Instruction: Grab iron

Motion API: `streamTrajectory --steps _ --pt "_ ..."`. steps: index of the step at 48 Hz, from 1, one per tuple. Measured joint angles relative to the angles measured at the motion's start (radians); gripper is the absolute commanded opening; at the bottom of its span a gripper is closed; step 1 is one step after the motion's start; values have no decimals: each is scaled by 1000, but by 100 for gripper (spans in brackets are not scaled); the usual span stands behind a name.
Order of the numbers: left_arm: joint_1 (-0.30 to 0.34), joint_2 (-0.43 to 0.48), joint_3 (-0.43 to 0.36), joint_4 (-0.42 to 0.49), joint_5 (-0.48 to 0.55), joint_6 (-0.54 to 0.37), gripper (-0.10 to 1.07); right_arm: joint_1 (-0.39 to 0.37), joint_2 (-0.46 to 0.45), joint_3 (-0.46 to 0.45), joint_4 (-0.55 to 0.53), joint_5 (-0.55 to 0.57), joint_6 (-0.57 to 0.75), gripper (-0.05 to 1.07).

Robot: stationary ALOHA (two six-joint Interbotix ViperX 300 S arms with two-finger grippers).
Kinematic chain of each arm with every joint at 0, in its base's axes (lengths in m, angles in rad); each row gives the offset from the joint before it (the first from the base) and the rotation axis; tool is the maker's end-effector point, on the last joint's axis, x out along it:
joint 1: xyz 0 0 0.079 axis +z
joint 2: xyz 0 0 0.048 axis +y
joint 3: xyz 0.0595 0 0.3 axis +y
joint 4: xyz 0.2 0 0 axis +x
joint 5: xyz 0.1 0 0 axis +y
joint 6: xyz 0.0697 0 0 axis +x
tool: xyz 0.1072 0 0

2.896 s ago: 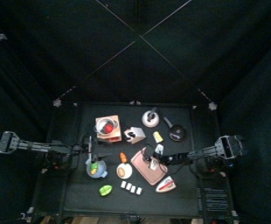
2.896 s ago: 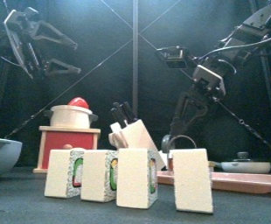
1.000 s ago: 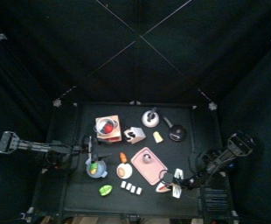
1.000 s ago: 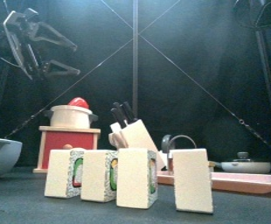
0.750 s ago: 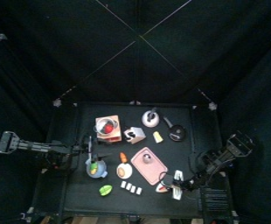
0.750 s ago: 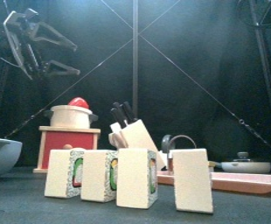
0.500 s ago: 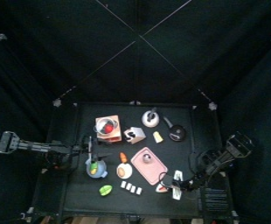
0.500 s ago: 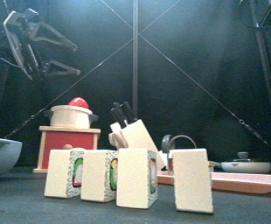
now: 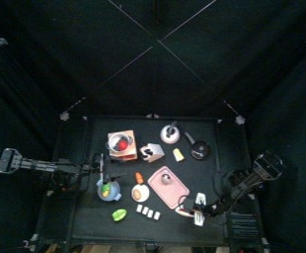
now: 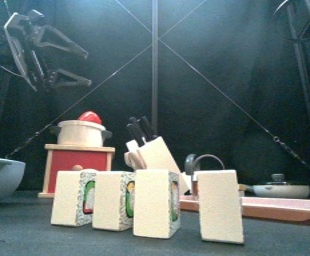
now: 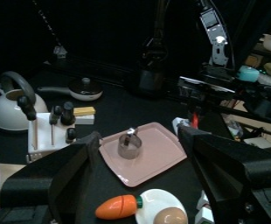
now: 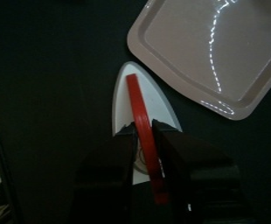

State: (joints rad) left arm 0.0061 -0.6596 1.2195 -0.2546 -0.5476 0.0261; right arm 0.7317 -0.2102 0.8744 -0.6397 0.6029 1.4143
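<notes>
My right gripper (image 12: 146, 131) sits clenched on the iron's (image 12: 138, 101) red handle, just beside the board (image 12: 214, 48). My left gripper (image 11: 138, 175) hangs released above the desk (image 11: 114, 109).

The iron (image 12: 142, 105), whitish with a red handle, lies flat beside the pink board (image 12: 208, 52).

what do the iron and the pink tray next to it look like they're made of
Iron: probably moulded plastic, matte whitish body with a glossy red handle. Pink tray: likely smooth plastic too, with bright glare streaks on its surface.
</notes>
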Motion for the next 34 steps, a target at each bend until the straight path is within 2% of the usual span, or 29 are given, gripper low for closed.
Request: streamTrajectory --steps 7,14,21,34 --pt "0 -2 0 0 0 0 102 5 -2 0 3 0 -2 43" --pt "-2 0 0 0 0 0 102 21 -14 0 14 5 -2 38" --pt "0 0 0 0 0 0 102 49 -49 0 25 9 -2 38" --pt "-2 0 0 -2 0 -2 102 51 -86 0 25 15 0 38"
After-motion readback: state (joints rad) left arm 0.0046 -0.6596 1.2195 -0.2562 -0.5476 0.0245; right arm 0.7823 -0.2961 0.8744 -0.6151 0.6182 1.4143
